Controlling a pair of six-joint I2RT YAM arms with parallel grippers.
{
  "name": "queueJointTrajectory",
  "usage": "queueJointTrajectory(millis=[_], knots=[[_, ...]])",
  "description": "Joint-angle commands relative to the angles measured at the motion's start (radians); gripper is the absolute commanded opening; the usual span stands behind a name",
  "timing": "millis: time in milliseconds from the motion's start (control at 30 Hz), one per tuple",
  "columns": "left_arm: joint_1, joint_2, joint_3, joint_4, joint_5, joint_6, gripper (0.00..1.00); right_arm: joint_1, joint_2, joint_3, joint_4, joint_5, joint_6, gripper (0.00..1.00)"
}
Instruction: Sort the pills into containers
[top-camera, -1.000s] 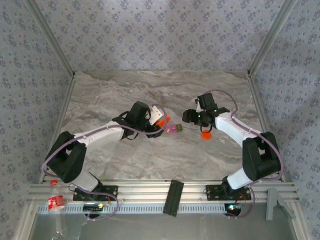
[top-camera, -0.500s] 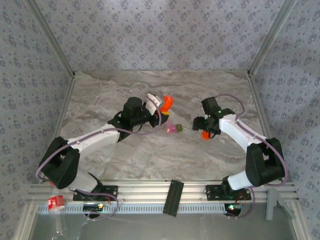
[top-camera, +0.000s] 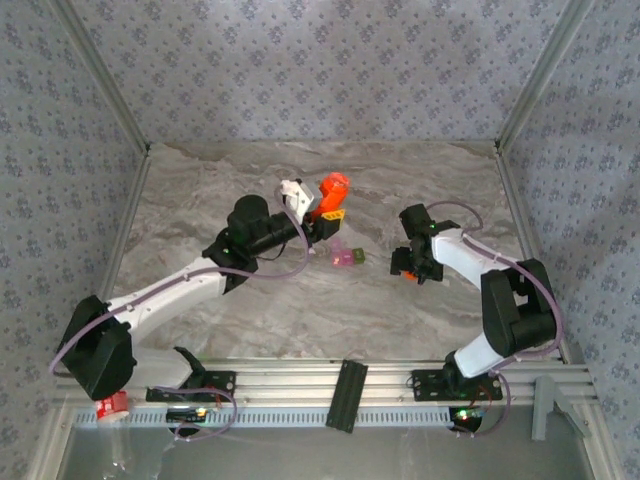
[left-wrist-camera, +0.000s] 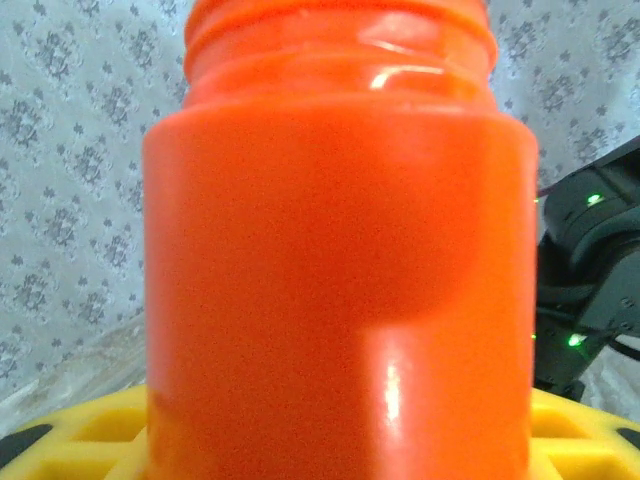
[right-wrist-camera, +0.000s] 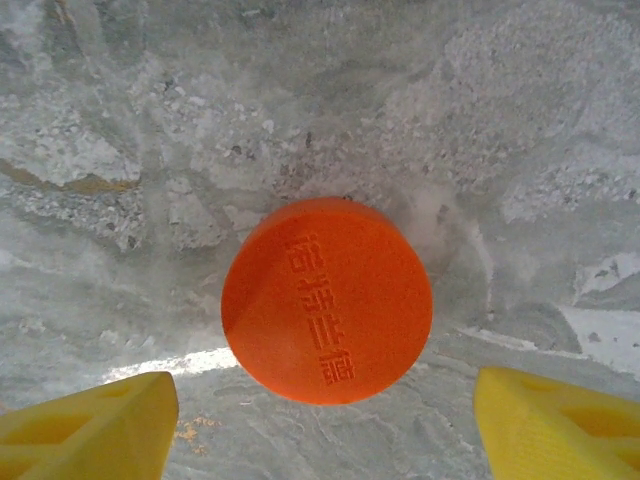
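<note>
My left gripper (top-camera: 328, 206) is shut on an uncapped orange bottle (top-camera: 333, 189) and holds it above the table. In the left wrist view the bottle (left-wrist-camera: 335, 260) stands upright with its threaded neck on top, and a yellow finger (left-wrist-camera: 75, 432) shows at its base. The containers (top-camera: 347, 257), a small pink and green pair, lie on the marble just near of the bottle. My right gripper (top-camera: 411, 266) hangs open over the orange cap (right-wrist-camera: 327, 300), which lies flat on the table between and beyond the yellow fingertips (right-wrist-camera: 95, 420), untouched. The pills are hidden.
Patterned walls close off the back and both sides, with metal posts (top-camera: 535, 80) at the corners. A black bracket (top-camera: 347, 393) lies on the front rail. Bare marble table (top-camera: 230, 320) stretches in front of both arms.
The left arm has raised the orange bottle and carried it farther back and to the right. The right gripper has drawn nearer and lower, over the cap on the table.
</note>
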Motion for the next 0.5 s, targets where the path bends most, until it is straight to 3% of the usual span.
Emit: queueJointTrajectory(millis=[0, 467], knots=[[-0.014, -0.042, 0.033, 0.052, 0.017, 0.007, 0.0, -0.012, 0.027, 0.016, 0.001, 0.024, -0.005, 0.76], [-0.033, -0.063, 0.032, 0.044, 0.016, 0.023, 0.0, -0.023, 0.055, 0.047, 0.019, 0.019, -0.019, 0.7]])
